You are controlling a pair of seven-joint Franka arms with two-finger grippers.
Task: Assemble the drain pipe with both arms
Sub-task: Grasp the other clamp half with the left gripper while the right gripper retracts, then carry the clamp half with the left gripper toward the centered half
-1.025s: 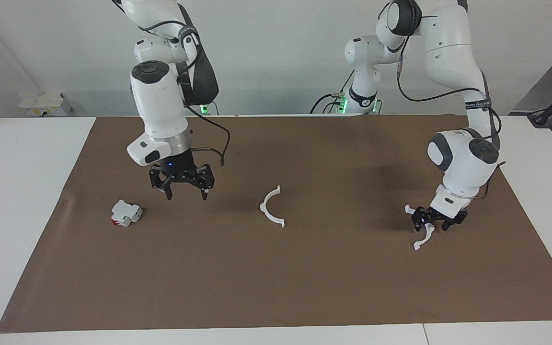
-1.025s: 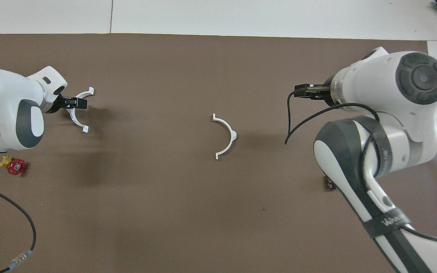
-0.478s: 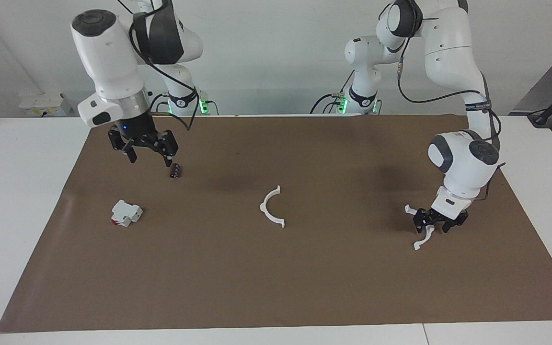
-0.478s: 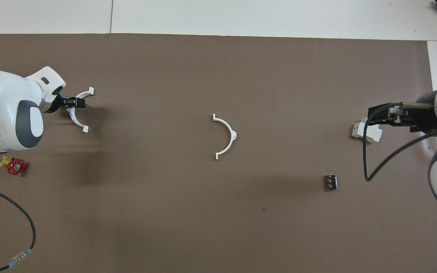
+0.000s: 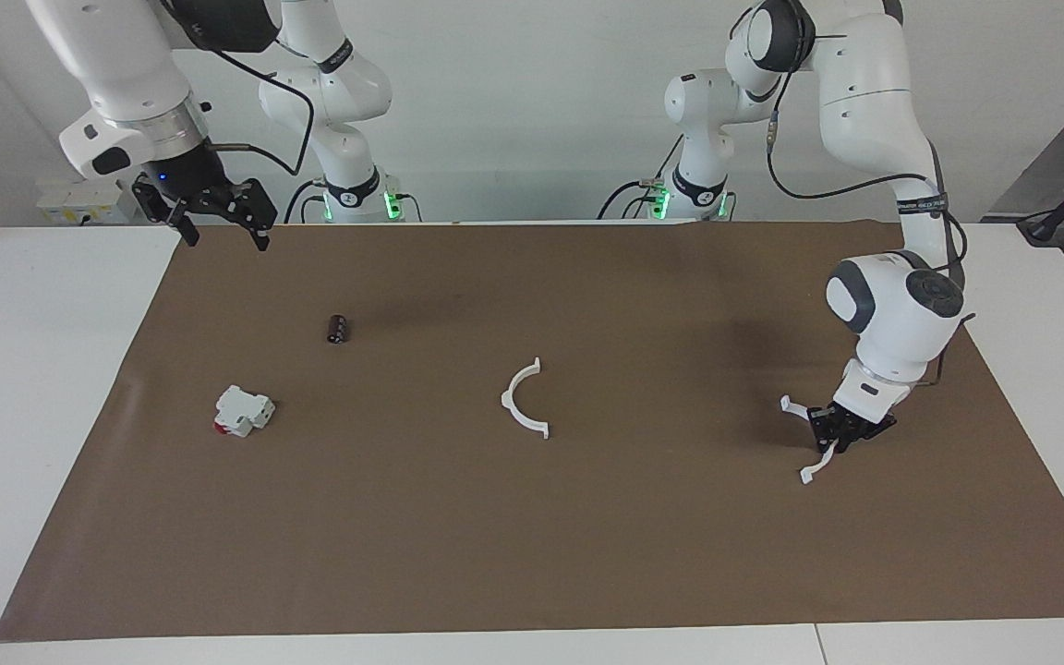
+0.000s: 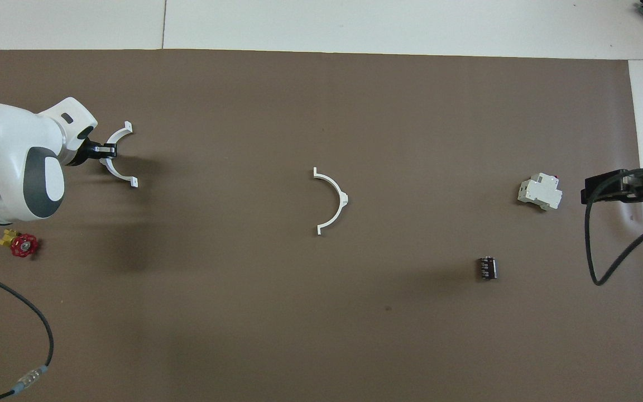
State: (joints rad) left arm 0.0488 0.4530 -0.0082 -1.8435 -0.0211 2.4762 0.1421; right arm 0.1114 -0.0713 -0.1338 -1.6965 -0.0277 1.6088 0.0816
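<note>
Facing view: left hand [image 5: 835, 436] is down at the brown paper mat [image 5: 587, 517] on the bench, at the left arm's end, fingers pinched shut on a thin white plastic half-ring arc [image 5: 814, 438]; arc's ends stick out either side of the fingers, lower end looks to touch the mat. Second white plastic half-ring arc [image 5: 523, 399] lies flat mid-mat, alone, well apart from both hands. Right hand [image 5: 215, 214] hangs raised over the mat at the right arm's end, fingers spread wide, holding nothing. Small black cylinder [image 5: 337, 329] sits on the mat, nearer the robots than that hand; blocky white-and-red part [image 5: 243, 410] farther out, toward the right arm's end. Overhead view: left hand [image 6: 107, 149] grips the held arc [image 6: 118, 157] at its mid-curve, open side facing the mat centre. Loose arc [image 6: 332, 200] at centre, bulge toward the right arm's end. White-and-red part [image 6: 540, 192] just beside the right hand [image 6: 606, 188], apart from it; black cylinder [image 6: 486, 267] nearer the robots than that part. Small red handwheel valve [image 6: 22, 245] sits by the left arm's wrist, nearer the robots than the held arc.
</note>
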